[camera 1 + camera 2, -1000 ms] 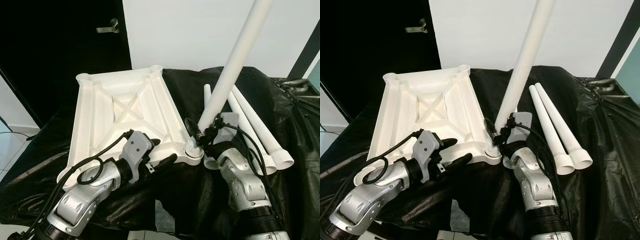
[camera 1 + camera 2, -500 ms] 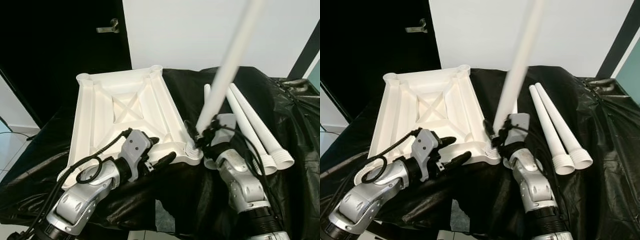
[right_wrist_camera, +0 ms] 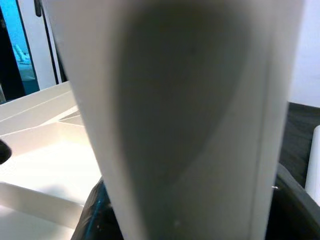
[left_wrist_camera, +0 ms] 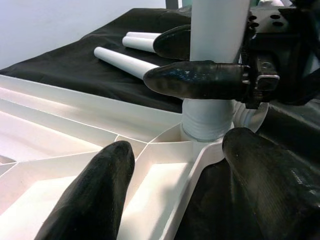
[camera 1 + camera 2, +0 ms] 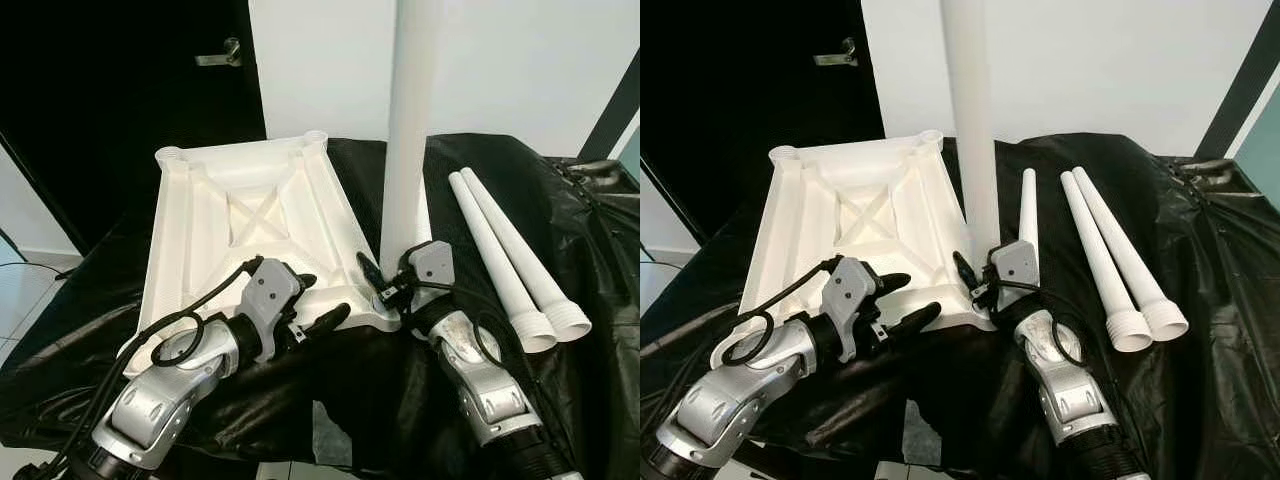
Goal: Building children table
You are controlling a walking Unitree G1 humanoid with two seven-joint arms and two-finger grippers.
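tabletop (image 5: 240, 230): upside down on the black-draped bench (image 5: 560, 420), ribs up
upright leg (image 5: 410, 150): stands in the near right corner socket (image 4: 207, 131), threaded end down
right end effector (image 5: 385, 285): fingers clamped on the upright leg just above the socket
left end effector (image 4: 185, 195): fingers spread, straddling the tabletop's near rim beside that socket
spare legs (image 5: 1110, 260): three lying loose on the bench
progress: first leg going in, three left, I judge
unclear: how deep the thread sits; leg top cut off

Right pincer (image 5: 383, 285) clamped — left pincer (image 5: 318, 300) spread.
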